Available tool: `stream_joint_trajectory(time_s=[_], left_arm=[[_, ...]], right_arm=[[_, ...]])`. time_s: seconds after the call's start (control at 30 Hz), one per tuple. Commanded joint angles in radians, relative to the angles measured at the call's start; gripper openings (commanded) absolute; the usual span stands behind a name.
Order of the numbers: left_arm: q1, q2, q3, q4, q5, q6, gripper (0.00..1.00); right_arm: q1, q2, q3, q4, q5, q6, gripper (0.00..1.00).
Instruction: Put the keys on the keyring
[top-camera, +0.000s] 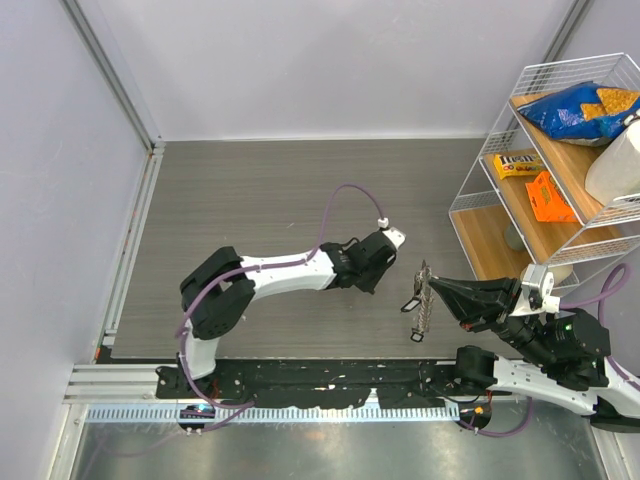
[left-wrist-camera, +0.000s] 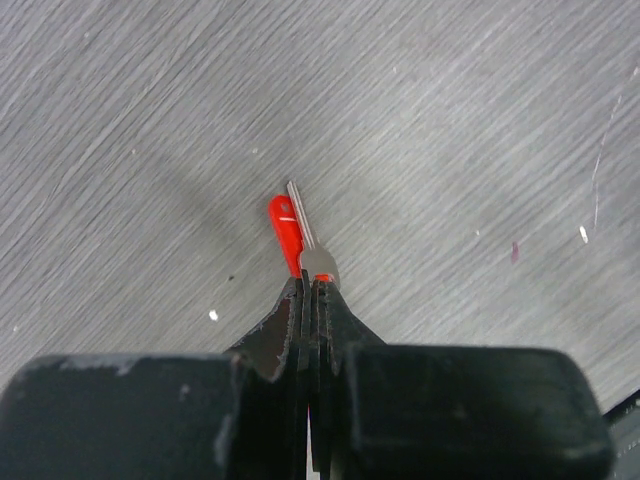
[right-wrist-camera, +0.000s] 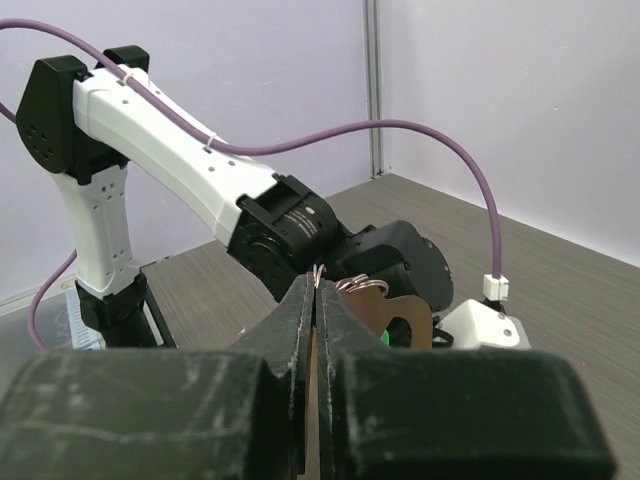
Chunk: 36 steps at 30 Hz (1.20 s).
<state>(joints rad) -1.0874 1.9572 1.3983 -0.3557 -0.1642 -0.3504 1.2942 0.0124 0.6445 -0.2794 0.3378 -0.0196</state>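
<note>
A red-headed key (left-wrist-camera: 287, 230) with a silver blade sticks out of my left gripper (left-wrist-camera: 310, 285), which is shut on its head just above the grey table. In the top view the left gripper (top-camera: 370, 283) points down at mid-table. To its right, my right gripper (top-camera: 434, 286) is shut on the keyring (top-camera: 422, 300), whose silver beaded strip hangs down beside a small dark clip. In the right wrist view, the thin wire rings (right-wrist-camera: 358, 287) and a brown tag (right-wrist-camera: 405, 318) show at the pinched fingertips (right-wrist-camera: 300, 300). A speck of green shows by the tag. Another red key piece shows beside the silver blade.
A white wire shelf (top-camera: 480, 200) stands at the right with a blue snack bag (top-camera: 580, 108), a yellow packet (top-camera: 518, 163), an orange basket (top-camera: 548, 197) and a white jug (top-camera: 618, 165). Purple cable (top-camera: 345, 195) arcs over the left arm. A metal rail (top-camera: 120, 385) runs along the near edge.
</note>
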Motion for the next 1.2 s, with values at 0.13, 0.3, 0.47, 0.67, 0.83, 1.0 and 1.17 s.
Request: stream_joint_trajectory(time_s=[0.13, 0.3, 0.47, 0.67, 0.83, 1.0, 1.17], left_arm=[[-0.012, -0.246, -0.122, 0.050, 0.008, 0.063, 0.00], [-0.025, -0.397, -0.189, 0.057, 0.091, 0.114, 0.00], [-0.071, -0.556, -0.231, 0.018, 0.109, 0.174, 0.00], [-0.100, -0.760, -0.294, 0.026, 0.160, 0.205, 0.00], [-0.109, -0.934, -0.372, 0.104, 0.293, 0.200, 0.00], [-0.117, -1.058, -0.429, 0.153, 0.371, 0.192, 0.00], [-0.120, -1.144, -0.453, 0.190, 0.494, 0.180, 0.00]], right_arm=[[0.005, 0.010, 0.052, 0.023, -0.046, 0.018, 0.06], [0.007, 0.092, 0.129, -0.078, -0.117, 0.017, 0.06], [0.005, 0.127, 0.170, -0.118, -0.247, -0.008, 0.06], [0.005, 0.178, 0.211, -0.145, -0.386, -0.029, 0.06], [0.005, 0.227, 0.242, -0.116, -0.575, -0.042, 0.06], [0.005, 0.311, 0.271, -0.101, -0.621, -0.043, 0.06], [0.005, 0.385, 0.279, -0.052, -0.657, -0.049, 0.06]])
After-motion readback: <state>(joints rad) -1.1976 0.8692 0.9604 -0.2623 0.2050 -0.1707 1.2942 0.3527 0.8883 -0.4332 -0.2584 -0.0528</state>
